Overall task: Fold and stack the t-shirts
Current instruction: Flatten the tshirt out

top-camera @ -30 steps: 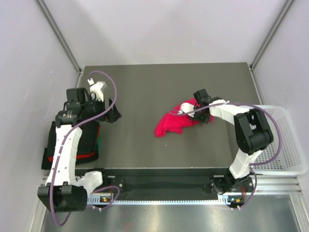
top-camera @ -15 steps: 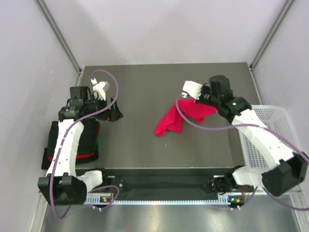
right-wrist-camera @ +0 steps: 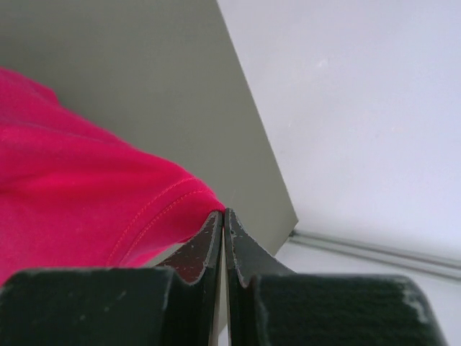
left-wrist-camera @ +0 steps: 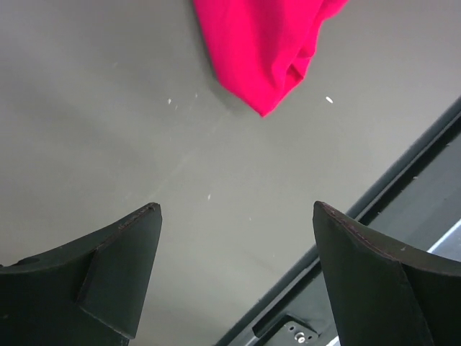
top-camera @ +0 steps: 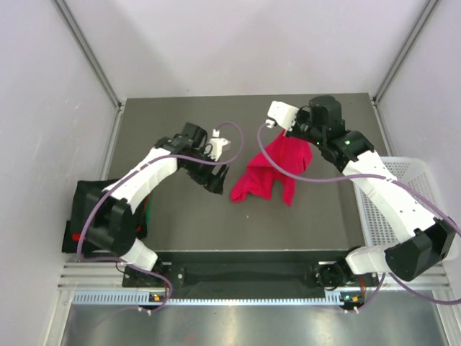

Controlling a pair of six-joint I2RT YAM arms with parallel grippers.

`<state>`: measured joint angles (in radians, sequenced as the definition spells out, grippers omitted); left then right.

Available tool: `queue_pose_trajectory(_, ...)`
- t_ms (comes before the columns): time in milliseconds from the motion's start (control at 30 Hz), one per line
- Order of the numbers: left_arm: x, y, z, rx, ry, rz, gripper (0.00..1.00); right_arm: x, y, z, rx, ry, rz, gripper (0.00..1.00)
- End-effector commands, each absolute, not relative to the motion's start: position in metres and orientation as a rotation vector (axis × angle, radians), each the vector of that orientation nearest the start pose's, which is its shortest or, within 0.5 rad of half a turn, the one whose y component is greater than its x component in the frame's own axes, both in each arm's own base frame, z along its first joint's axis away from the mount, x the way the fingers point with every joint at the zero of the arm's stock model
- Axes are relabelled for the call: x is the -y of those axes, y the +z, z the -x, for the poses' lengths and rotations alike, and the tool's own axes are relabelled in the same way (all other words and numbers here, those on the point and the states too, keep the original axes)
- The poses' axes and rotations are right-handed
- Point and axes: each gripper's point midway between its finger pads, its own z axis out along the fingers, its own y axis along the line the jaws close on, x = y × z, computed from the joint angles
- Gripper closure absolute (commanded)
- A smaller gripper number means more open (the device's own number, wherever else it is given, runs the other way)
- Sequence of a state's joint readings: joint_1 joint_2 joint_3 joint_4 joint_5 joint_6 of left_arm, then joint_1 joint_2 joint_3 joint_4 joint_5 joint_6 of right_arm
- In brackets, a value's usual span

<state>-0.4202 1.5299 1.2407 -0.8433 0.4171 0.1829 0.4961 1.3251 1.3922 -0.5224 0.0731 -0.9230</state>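
The right tool (right-wrist-camera: 222, 223) clenches the hem of the magenta shirt (top-camera: 270, 169). It holds that edge raised toward 1 o'clock over the counter (top-camera: 216, 115), so the cloth hangs down to the centre and opens out. The left tool (left-wrist-camera: 236, 207), jaws spread and grasping nothing, hovers at the shirt's 9 o'clock near its low corner, seemingly placed to take a second hold. The folded pile (top-camera: 85, 205) lies at 8 o'clock.

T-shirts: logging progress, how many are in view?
4: magenta t-shirt mid-table; black t-shirt, red t-shirt, green t-shirt piled at left edge under the left arm; more may be hidden.
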Motion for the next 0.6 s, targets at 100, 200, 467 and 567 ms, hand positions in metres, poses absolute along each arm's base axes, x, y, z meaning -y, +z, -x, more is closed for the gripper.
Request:
queue_pose_trajectory(100, 0.225, 0.103, -0.291, -2.542, -0.548, -1.052, 0.12, -0.118, 0.323, -0.401, -1.634, -0.439, 1.130, 1.00)
queue_pose_trajectory(200, 0.234, 0.085, -0.300, -2.605, -0.490, -1.076, 0.16, -0.109, 0.325, -0.403, -1.650, -0.429, 1.099, 1.00)
queue_pose_trajectory(467, 0.259, 0.064, -0.302, -2.656, -0.498, -1.158, 0.22, -0.100, 0.318, -0.402, -1.692, -0.420, 1.064, 1.00)
queue_pose_trajectory(567, 0.262, 0.055, -0.294, -2.672, -0.489, -1.197, 0.24, -0.097, 0.316, -0.403, -1.706, -0.417, 1.053, 1.00)
